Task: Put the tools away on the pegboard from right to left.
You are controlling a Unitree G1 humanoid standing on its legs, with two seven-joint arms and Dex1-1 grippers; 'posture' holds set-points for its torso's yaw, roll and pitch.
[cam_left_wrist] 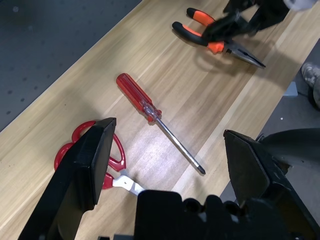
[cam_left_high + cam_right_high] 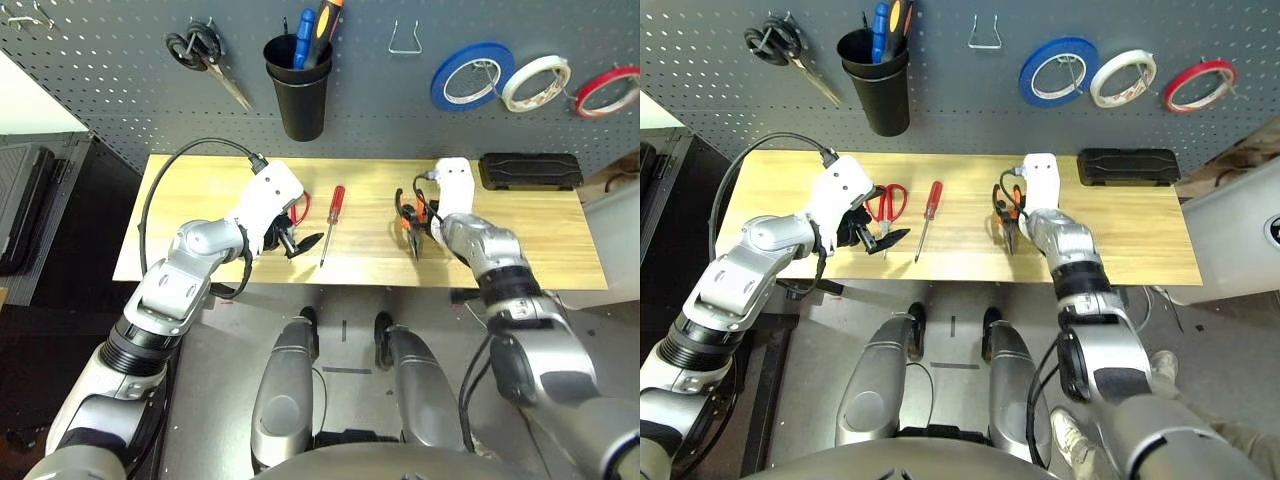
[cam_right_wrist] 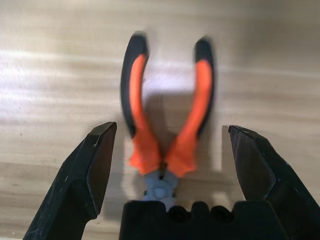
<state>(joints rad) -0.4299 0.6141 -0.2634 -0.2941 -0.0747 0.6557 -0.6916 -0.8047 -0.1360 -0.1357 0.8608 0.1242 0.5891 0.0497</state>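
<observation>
The right gripper is hovering with its two black fingers spread wide, gripping nothing. The orange-and-black-handled pliers are lying flat on the pale wooden tabletop in the gap between those fingers, pivot nearest the gripper's base and both handles reaching out past the fingertips; whether a finger is touching them is hard to judge, though they appear apart.

The left gripper is also holding its fingers wide apart and empty. The red-handled scissors are lying partly under one finger, their loops showing beside it. The slim red-handled screwdriver is lying just beyond the fingertips, its metal tip pointing back into the gap between them.

Farther off, beyond both grippers, the large dark grey perforated pegboard is standing behind the table. The thin red tape ring is hanging on it at its right end, beside a white tape roll and a blue tape roll.
</observation>
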